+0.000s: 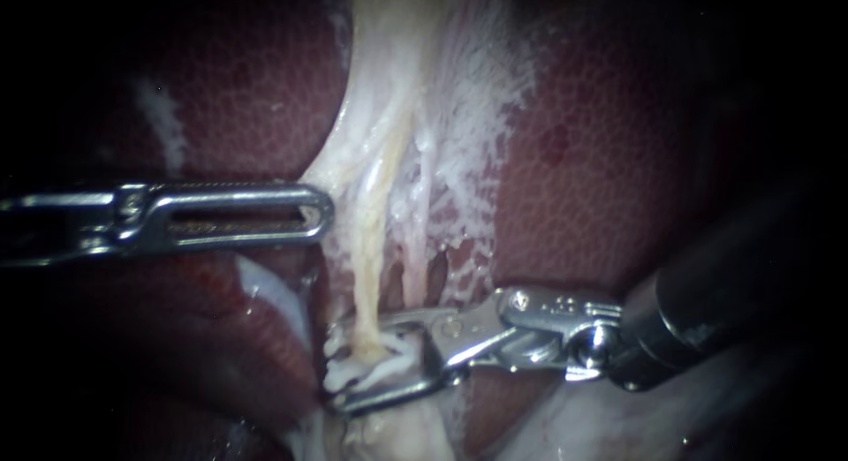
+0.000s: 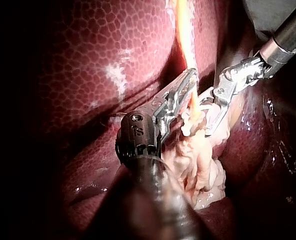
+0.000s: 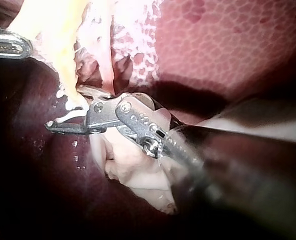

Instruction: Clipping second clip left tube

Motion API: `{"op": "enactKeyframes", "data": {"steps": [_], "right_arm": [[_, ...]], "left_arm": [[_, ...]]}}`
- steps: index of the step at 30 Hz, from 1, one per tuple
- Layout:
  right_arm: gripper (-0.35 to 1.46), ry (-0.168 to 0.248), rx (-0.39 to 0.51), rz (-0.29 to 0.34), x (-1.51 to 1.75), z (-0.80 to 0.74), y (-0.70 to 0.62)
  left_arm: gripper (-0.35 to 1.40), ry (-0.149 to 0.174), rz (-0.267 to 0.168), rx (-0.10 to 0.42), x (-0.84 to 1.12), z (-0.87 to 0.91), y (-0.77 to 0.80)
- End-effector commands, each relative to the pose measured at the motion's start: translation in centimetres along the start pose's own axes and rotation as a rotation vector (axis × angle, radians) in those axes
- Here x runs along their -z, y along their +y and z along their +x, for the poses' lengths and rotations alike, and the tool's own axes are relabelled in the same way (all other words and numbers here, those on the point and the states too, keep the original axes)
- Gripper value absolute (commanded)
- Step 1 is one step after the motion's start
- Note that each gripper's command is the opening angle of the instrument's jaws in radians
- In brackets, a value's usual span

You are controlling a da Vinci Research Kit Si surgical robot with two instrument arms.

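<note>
Left instrument [image 1: 320, 215]: slotted jaws lie together, tip pinching the edge of the pale tissue [image 1: 353, 152], which tents toward it. Left tube [image 1: 369, 249]: yellowish, runs just ahead of that tip and passes between the jaws of the right instrument [image 1: 362, 364]. Those jaws stand apart, both bearing on a white clip [image 1: 340, 374] that straddles the tube's lower end. Liver [image 1: 601, 161]: dark red, mottled, lies behind both instruments.
</note>
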Motion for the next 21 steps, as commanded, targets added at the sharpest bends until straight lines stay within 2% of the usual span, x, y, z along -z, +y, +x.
{"op": "enactKeyframes", "data": {"steps": [1,7,10,12,15,16,21], "right_arm": [[0.5,0.001,-0.001,-0.001,0.01,0.0,0.01],[0.47,0.003,-0.001,-0.011,0.02,0.0,0.05],[0.38,0.01,0.0,-0.029,0.03,-0.01,0.1],[0.25,0.013,0.0,-0.043,0.04,-0.02,0.13],[-0.24,0.022,0.0,-0.099,0.05,-0.03,0.19],[-0.35,0.014,-0.002,-0.105,0.06,-0.03,0.21],[-0.35,0.001,-0.005,-0.115,0.08,-0.04,0.22]], "left_arm": [[-0.35,0.0,-0.001,0.0,0.0,0.0,0.0],[-0.35,-0.001,-0.001,0.0,-0.01,0.0,0.0],[-0.35,-0.001,-0.001,0.0,-0.01,0.0,0.0],[-0.35,-0.001,-0.001,-0.001,-0.01,0.01,0.0],[-0.35,-0.001,-0.001,-0.001,-0.01,0.01,0.0],[-0.35,-0.001,-0.001,-0.001,-0.01,0.01,0.0],[-0.35,-0.001,-0.001,-0.001,-0.01,0.01,0.0]]}}
